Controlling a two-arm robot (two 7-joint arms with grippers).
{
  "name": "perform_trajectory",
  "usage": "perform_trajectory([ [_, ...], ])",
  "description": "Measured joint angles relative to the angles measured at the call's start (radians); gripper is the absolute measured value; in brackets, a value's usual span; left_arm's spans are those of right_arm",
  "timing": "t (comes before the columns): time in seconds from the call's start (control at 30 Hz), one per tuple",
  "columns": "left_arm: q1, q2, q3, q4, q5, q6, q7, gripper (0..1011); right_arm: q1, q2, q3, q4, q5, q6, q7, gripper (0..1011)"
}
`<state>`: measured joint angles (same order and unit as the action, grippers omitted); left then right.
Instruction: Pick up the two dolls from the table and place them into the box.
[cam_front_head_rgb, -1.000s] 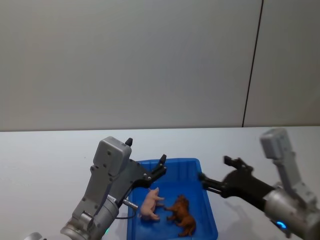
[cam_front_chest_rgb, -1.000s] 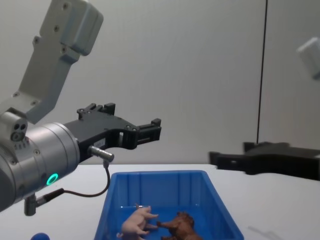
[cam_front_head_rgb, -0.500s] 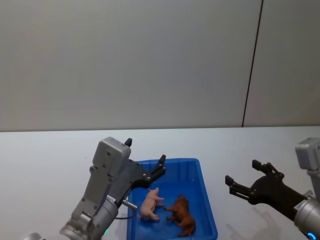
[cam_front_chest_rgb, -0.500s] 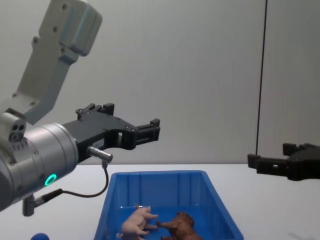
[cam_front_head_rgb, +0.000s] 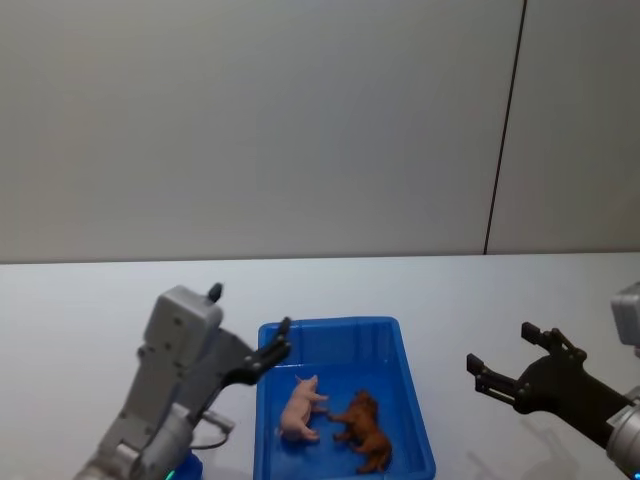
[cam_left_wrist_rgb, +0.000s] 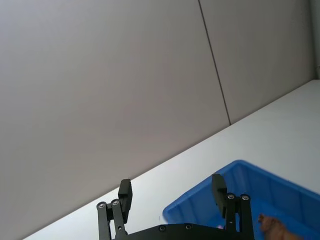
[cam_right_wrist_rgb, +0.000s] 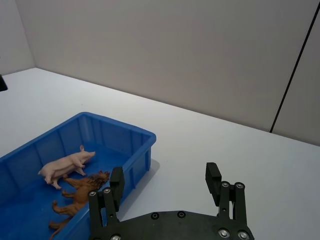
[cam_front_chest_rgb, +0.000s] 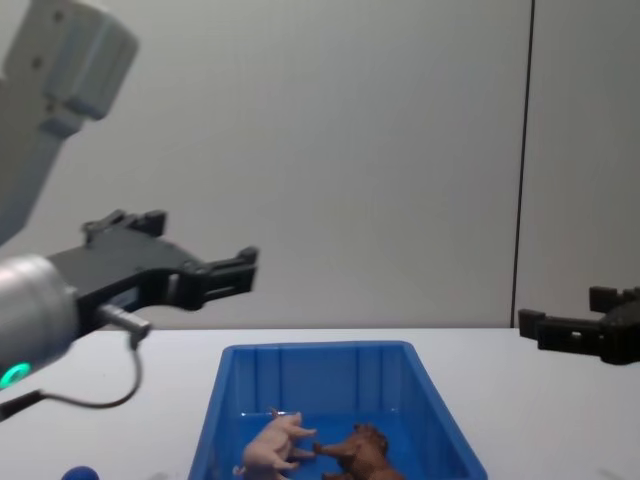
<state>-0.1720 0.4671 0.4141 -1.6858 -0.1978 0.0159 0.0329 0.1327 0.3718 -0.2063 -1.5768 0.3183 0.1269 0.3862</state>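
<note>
Pig (cam_front_head_rgb: 302, 408), lion (cam_front_head_rgb: 364, 432) in box (cam_front_head_rgb: 330, 330) (adjacent); left hand (cam_front_head_rgb: 248, 312), right hand (cam_front_head_rgb: 500, 347) spread, flanking.

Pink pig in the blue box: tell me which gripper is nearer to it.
Left. The left gripper hangs open above the left rim of the box, near the pig. The right gripper hangs open over the table, beyond its right side.

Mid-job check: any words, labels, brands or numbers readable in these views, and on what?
None to read. The blue box, the pig, the brown animal, the table, the left end effector and the right end effector carry no visible words, labels, brands or numbers.
</note>
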Motion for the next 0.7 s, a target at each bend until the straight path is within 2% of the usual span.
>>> perform_trajectory([
  [0.43, 0.115, 0.106, -0.036, -0.046, -0.063, 0.016, 0.069, 1001, -0.009, 0.008, 0.005, -0.007, 0.004, -0.004, -0.002, 1001],
  [0.7, 0.168, 0.137, -0.042, -0.046, -0.105, 0.025, 0.082, 1001, -0.011, 0.01, 0.006, -0.009, 0.005, -0.005, -0.004, 1001],
])
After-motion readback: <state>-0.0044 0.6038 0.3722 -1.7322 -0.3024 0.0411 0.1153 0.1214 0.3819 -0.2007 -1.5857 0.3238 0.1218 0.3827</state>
